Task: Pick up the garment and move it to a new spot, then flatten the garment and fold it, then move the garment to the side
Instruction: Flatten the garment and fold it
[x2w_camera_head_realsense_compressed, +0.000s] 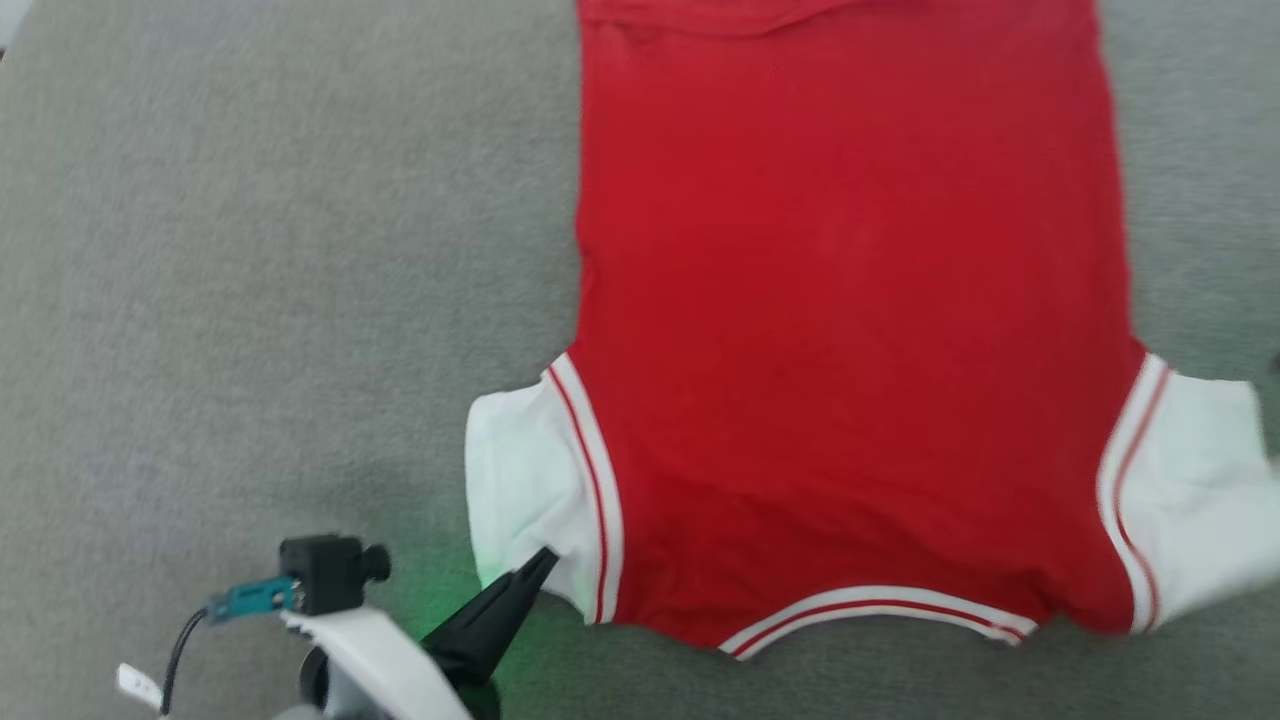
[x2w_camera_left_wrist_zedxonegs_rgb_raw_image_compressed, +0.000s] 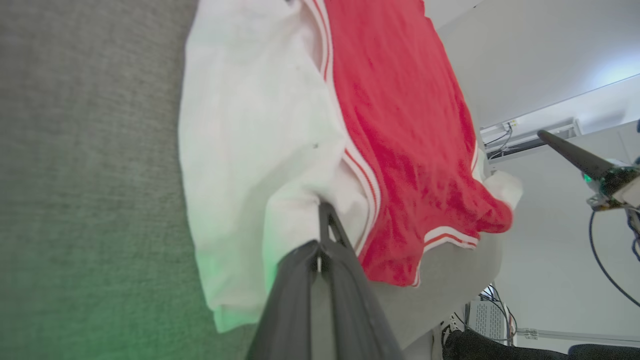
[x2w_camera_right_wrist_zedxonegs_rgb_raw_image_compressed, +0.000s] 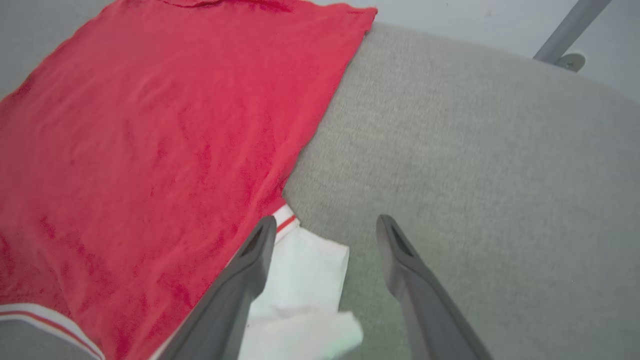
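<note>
Evidently the flattening step is in hand: the small bright red soft-fabric garment (x2w_camera_head_realsense_compressed: 850, 300) lies spread open on the grey cloth-covered tabletop (x2w_camera_head_realsense_compressed: 250, 250), body smooth, striped neck trim toward the robot and a white sleeve panel out to either side. The left gripper (x2w_camera_head_realsense_compressed: 535, 570) has its jaws together at the near edge of the left white sleeve (x2w_camera_head_realsense_compressed: 520, 470), and in the left wrist view the cloth gathers into a small fold at the tips, so they appear to be clamped on that fabric. The right gripper (x2w_camera_right_wrist_zedxonegs_rgb_raw_image_compressed: 325, 225) is moving well above and off to the side of the other white sleeve (x2w_camera_right_wrist_zedxonegs_rgb_raw_image_compressed: 305, 270) with its jaws wide apart and nothing between them; that sleeve lies rumpled. By my reading the spreading is nearly finished and folding has not begun. The next move calls for drawing the left sleeve outward to take out its creases and then letting go, or carrying it inward over the red body as the first fold. Meanwhile, the right arm needs a fresh, low pinch on its own sleeve edge without dragging the smoothed body askew.
</note>
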